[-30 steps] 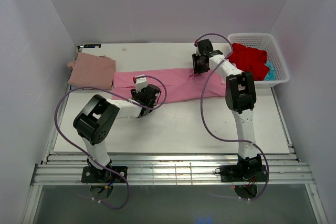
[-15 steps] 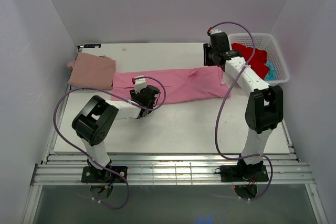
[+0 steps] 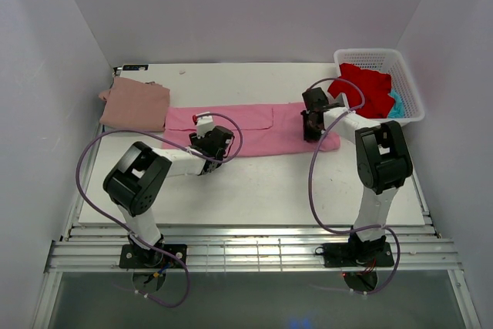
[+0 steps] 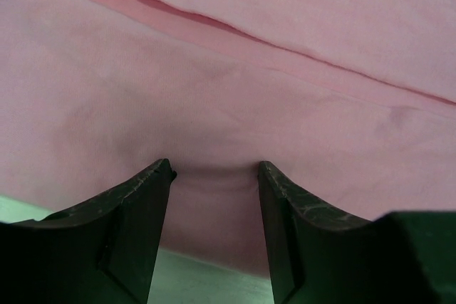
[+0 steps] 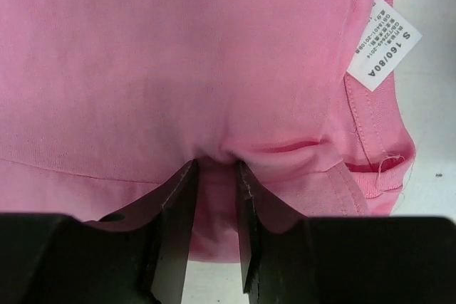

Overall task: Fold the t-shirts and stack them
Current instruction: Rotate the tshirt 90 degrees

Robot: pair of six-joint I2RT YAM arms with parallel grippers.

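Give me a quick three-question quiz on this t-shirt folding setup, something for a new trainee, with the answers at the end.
1. True or false: the white basket is empty.
2. Which gripper pinches the bright pink t-shirt close to its white neck label? A) left B) right C) neither
3. What lies folded at the far-left part of the table?

Key
1. False: it holds a red t-shirt and a teal t-shirt.
2. B: the right gripper has a pucker of pink cloth between its fingers.
3. The dusty rose t-shirt.
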